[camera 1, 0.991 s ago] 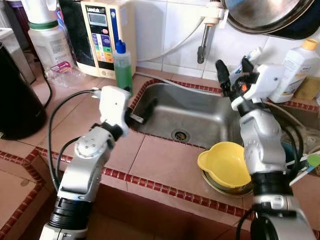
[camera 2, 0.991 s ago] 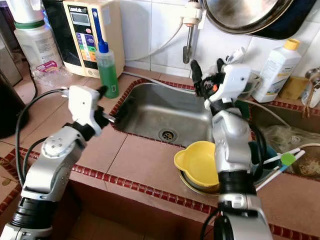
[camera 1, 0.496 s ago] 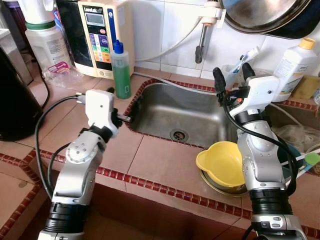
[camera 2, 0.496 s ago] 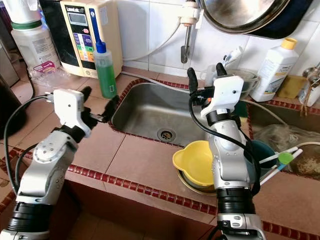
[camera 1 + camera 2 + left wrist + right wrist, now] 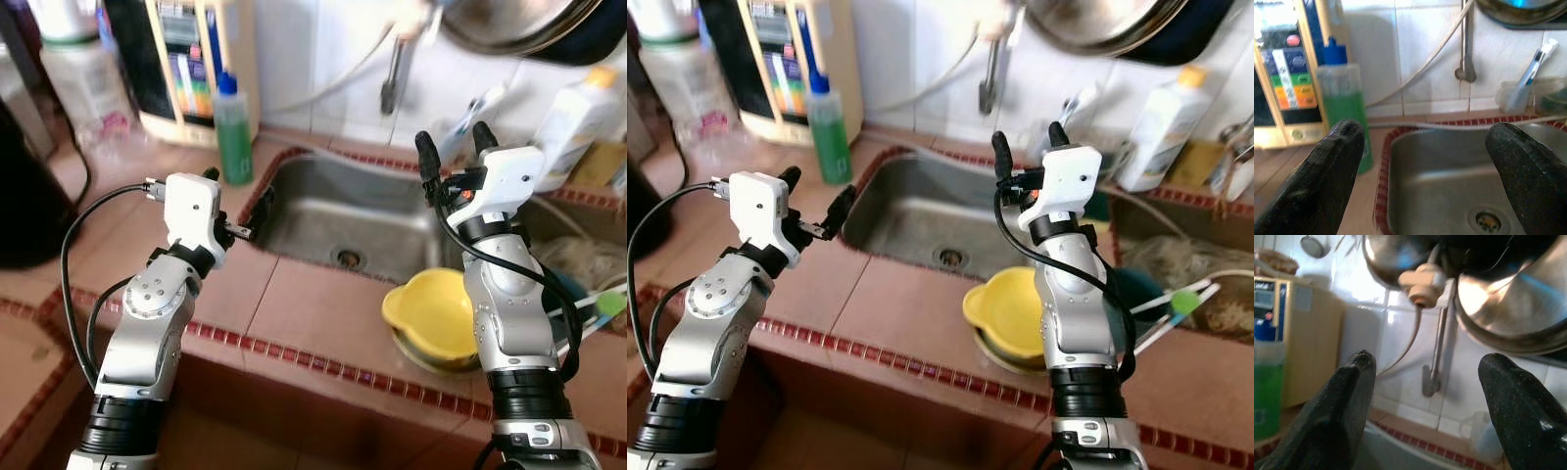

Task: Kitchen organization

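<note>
Two silver arms up over the sink [image 5: 362, 211], each jointed in rounded metal segments with black ribbed cuffs lower down. White boxy wrist housings, black cables looping off them. Long black fingers [image 5: 1327, 176], matte and grainy; an orange-red spot glows by the right gripper [image 5: 451, 157].

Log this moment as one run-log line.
left hand: open, by sink edge | right hand: open, raised above sink | yellow bowl: on counter, untouched
</note>
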Robot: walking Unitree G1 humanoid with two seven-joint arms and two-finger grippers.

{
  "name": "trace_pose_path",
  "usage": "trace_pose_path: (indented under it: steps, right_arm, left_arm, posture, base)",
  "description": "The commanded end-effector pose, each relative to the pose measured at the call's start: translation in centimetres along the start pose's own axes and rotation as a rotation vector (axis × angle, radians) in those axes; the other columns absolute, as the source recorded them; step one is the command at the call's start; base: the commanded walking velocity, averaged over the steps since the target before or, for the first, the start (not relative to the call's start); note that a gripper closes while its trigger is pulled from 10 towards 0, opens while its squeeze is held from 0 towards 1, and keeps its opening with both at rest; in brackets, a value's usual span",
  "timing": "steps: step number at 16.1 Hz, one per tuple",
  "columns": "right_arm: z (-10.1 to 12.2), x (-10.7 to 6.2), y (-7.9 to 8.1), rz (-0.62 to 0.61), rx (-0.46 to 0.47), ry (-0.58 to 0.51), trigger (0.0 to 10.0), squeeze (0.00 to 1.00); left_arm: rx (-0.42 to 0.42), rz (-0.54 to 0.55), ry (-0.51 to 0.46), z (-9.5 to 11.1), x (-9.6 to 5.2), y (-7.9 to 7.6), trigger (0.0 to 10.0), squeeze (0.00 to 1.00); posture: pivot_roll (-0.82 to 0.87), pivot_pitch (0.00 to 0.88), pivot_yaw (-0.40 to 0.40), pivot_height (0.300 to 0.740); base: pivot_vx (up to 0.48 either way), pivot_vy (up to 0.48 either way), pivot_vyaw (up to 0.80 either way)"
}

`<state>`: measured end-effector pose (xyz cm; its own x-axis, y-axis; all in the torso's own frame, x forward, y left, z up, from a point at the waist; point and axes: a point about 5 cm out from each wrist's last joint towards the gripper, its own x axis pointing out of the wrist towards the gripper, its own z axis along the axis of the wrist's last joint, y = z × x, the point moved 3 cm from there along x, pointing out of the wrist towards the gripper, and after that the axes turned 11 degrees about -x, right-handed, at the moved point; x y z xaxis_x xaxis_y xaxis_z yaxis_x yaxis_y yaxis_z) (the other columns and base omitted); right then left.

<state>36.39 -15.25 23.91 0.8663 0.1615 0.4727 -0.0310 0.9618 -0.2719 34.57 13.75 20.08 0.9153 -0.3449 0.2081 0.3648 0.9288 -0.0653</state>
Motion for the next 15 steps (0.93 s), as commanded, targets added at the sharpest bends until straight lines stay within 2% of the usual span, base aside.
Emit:
trace_pose_path:
  steps: [1,12,13,15]
  right_arm:
    - [0.75,0.41,0.03,0.008,-0.012,-0.023,10.0,0.00]
    - [0.81,0.63,0.12,0.023,-0.034,-0.026,10.0,0.00]
    - [0.81,0.62,0.15,0.025,-0.036,-0.026,10.0,0.00]
    - [0.68,0.51,0.29,0.035,-0.041,-0.023,10.0,0.00]
  left_arm:
    - [0.019,-0.001,-0.009,0.43,0.02,0.02,10.0,0.00]
    - [0.032,0.004,-0.029,0.96,0.30,0.28,10.0,0.00]
    - [0.045,0.001,-0.053,1.24,0.25,0.24,10.0,0.00]
    - [0.008,-0.041,-0.078,1.43,-0.03,-0.07,10.0,0.00]
  posture:
    - [-0.04,0.000,-0.014,0.740]
    - [-0.04,0.000,-0.016,0.740]
    - [-0.04,0.000,-0.016,0.740]
    - [-0.04,0.000,-0.017,0.740]
  base:
    - [-0.281,0.000,0.00]
    - [-0.284,0.000,0.00]
    - [0.000,0.000,0.00]
    - [0.000,0.000,0.00]
